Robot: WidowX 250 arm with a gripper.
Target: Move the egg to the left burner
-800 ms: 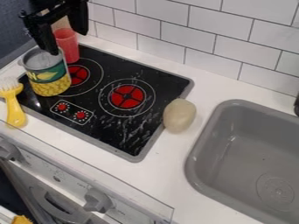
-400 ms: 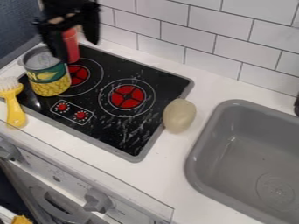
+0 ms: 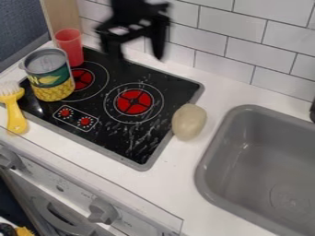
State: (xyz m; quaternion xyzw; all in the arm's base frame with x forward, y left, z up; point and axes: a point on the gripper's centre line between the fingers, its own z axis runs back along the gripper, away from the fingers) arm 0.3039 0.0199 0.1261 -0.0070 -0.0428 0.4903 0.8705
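One open, empty hand (image 3: 138, 55) hangs above the back of the stove (image 3: 126, 145); the egg (image 3: 189, 121) lies on the desk (image 3: 161, 193) against the stove's right rim. An uneven grip may make its smooth body roll toward the sink (image 3: 207, 161). Also, the can (image 3: 51, 78) crowds the left burner (image 3: 82, 79), so careless lowering could knock it.

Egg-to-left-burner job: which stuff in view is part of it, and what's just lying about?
Part of the job:
- egg, at the stove's right edge
- left burner, partly hidden by the can
- gripper, jaws apart, up by the tiles

Just lying about:
- can
- red cup, behind the can
- yellow brush
- sink, fixed, not used
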